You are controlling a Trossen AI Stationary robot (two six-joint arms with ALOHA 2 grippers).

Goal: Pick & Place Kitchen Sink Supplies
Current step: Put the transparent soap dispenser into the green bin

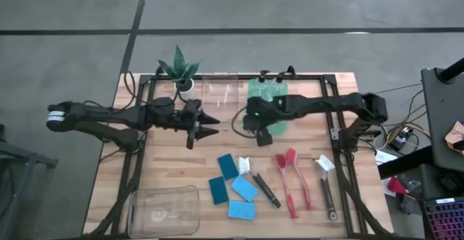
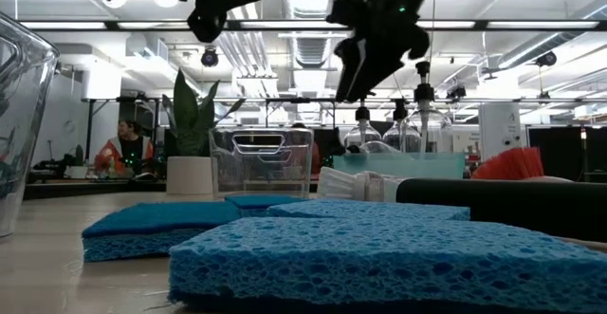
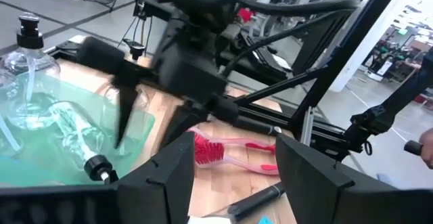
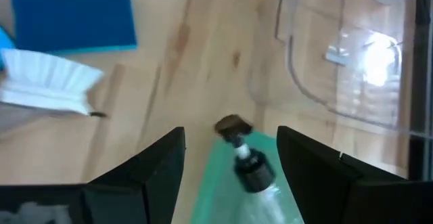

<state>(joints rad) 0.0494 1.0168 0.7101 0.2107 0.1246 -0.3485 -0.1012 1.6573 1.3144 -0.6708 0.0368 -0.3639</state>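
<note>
Wooden tabletop (image 1: 181,164), going left to right. Near the front-left corner sits a clear plastic rectangular bin (image 1: 164,209). At the back edge, left of centre, a small potted green plant in a white pot (image 1: 180,72).

Left gripper (image 1: 211,125) hangs above the tabletop just left of centre, fingers spread apart, holding nothing.

A second clear plastic bin (image 1: 220,91) stands at the back edge near the middle. Just to its right is a green translucent plastic bin (image 1: 267,95) holding small clear bottles with black tops (image 3: 27,61); in the right wrist view one bottle's black cap (image 4: 252,166) lies at the green bin's edge.

Right gripper (image 1: 255,127) hovers over the front edge of the green bin, fingers parted, nothing between them.

Toward the front edge, centre: four flat blue rectangular sponges, two dark (image 1: 228,166) (image 1: 218,190) and two light (image 1: 245,188) (image 1: 241,210), close together. Just right of them a black-handled dish brush with white bristles (image 1: 257,180). Further right, two red long-handled dish brushes (image 1: 293,182) lie side by side. Nearest the right edge, another black dish brush with white bristles (image 1: 326,184).

In the low view a person in an orange-red top (image 2: 123,143) sits in the room behind the table.
</note>
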